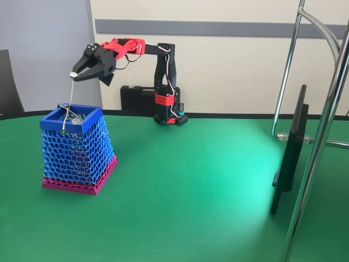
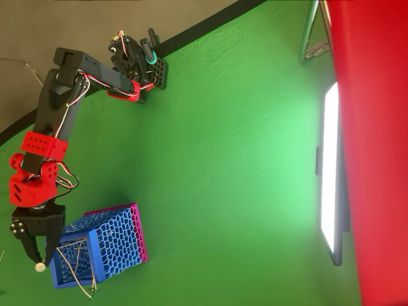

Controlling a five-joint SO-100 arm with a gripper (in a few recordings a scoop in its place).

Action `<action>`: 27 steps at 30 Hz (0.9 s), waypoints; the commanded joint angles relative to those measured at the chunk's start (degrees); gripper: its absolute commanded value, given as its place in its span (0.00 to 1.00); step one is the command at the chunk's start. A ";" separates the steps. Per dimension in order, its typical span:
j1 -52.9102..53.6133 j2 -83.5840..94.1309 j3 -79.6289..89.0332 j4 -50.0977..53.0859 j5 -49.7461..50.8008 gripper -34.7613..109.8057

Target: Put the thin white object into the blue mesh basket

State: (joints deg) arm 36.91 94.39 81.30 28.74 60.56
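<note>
Fixed view: gripper pinches white stick's top, stick hanging below jaws into blue basket. Overhead view adds wire piece inside basket, under jaws.

— How does the arm stand?
— Black upright link rises from its base, red forearm reaches out level toward the left in the fixed view.
— And the claw?
— Black, tipped downward, tips pinched close together.

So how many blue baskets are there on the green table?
1. The blue mesh basket stands at the table's left in the fixed view, right under the gripper.
</note>
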 commanded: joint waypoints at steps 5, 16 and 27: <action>1.93 2.90 3.34 -5.54 -3.60 0.31; 4.92 5.19 8.61 -8.09 -7.91 0.32; -1.14 21.71 23.47 -5.71 -22.15 0.33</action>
State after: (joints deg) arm 37.79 110.74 103.45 22.24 41.40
